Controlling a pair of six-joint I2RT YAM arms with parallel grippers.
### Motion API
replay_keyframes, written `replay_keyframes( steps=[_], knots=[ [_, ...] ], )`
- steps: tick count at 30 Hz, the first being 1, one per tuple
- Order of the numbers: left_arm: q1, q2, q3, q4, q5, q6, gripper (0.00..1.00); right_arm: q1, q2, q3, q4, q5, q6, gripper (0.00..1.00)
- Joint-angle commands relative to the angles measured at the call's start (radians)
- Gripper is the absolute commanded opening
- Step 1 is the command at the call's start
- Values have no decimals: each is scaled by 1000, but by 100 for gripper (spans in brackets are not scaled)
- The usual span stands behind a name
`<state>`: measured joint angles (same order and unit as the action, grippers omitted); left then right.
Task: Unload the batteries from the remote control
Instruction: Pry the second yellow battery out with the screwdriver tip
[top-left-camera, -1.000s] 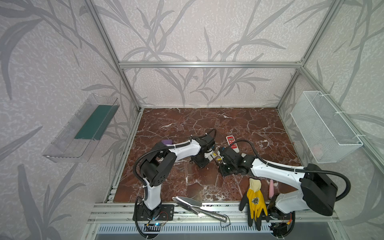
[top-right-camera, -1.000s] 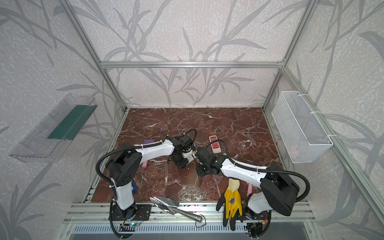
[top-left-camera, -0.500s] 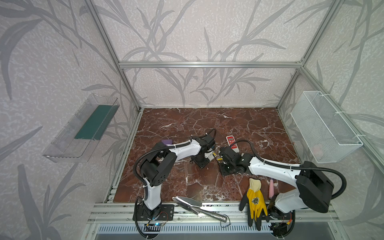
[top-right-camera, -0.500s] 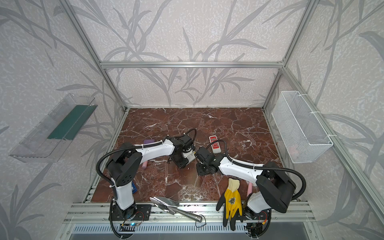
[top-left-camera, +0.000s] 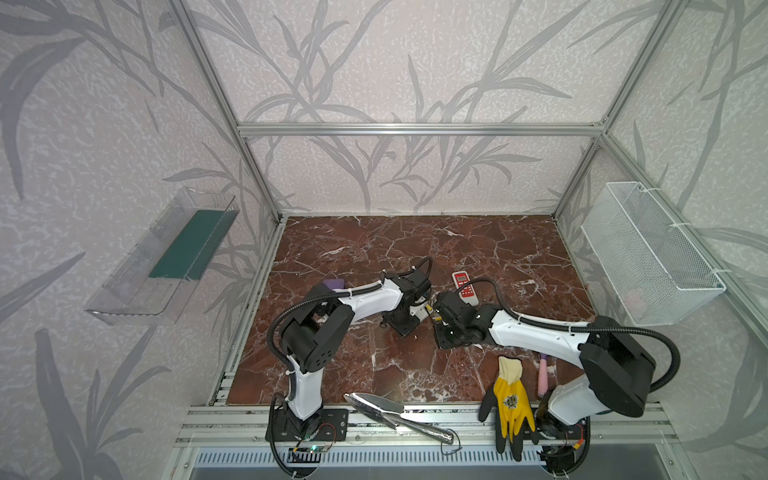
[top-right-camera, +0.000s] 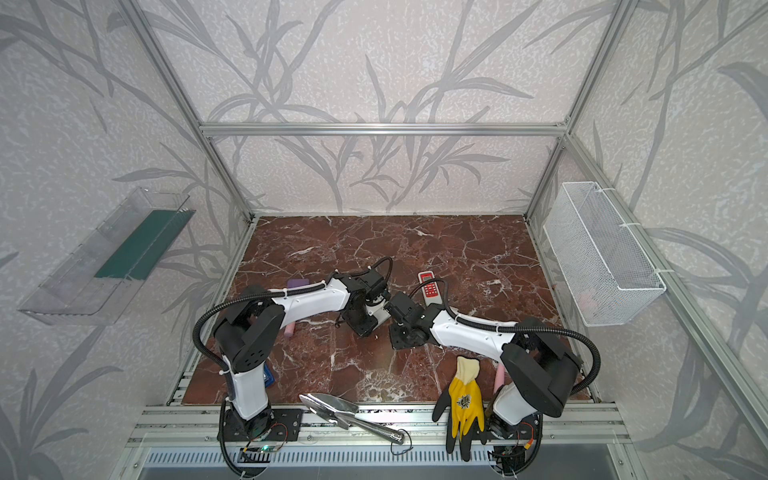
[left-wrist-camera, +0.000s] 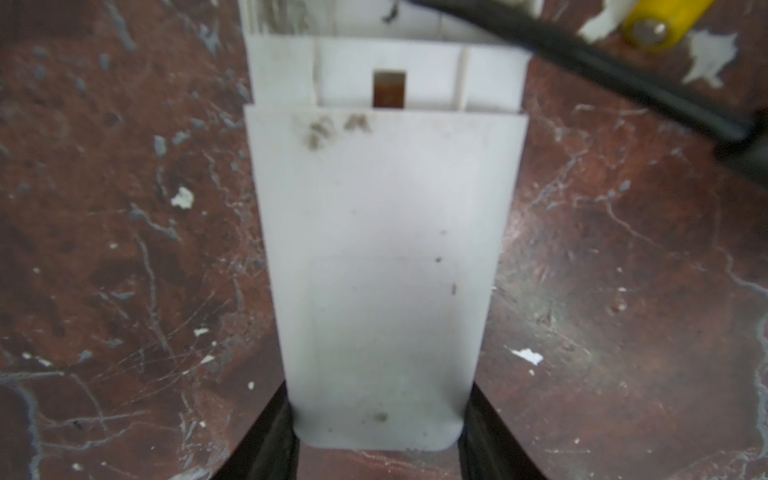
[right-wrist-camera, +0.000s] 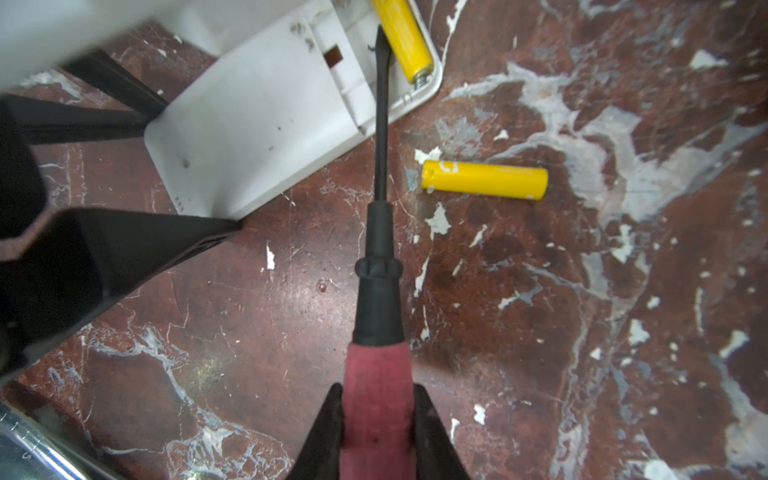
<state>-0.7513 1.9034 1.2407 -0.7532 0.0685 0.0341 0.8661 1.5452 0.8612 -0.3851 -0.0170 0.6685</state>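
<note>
- Your right gripper has pushed in toward the white plastic remote control since a second ago; your left arm hasn't shifted.
- Right fingers are clamped on the handle of the pinkish-red-handled screwdriver with a black flat-blade shaft.
- You have the blade tip over the remote's open battery bay, just beside the seated yellow cylindrical battery; can't tell if they touch.
- Loose yellow cylindrical battery lies on its side on the brown marble tabletop, outside the remote, just beside the screwdriver shaft but apart from it.
- Your left gripper pinches the remote's closed end by its two long edges; remote lies back-up on the marble.
- In both top views your grippers meet near mid-table; small red-and-white remote lies just behind them.
- Yellow-and-black work glove and shiny metal trowel sit at the front edge.
</note>
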Motion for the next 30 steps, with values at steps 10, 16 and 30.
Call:
replay_keyframes(
  steps=[10, 16, 30],
  knots=[
    [-15, 51, -17, -34, 19, -28, 45, -2, -2, -70, 106, 24, 34, 0],
    [-14, 62, 9, -60, 7, -29, 45, -1, -58, -117, 131, 38, 31, 0],
    [-10, 65, 31, -99, -24, -22, 46, -2, -106, -218, 256, 24, 24, 0]
  ],
)
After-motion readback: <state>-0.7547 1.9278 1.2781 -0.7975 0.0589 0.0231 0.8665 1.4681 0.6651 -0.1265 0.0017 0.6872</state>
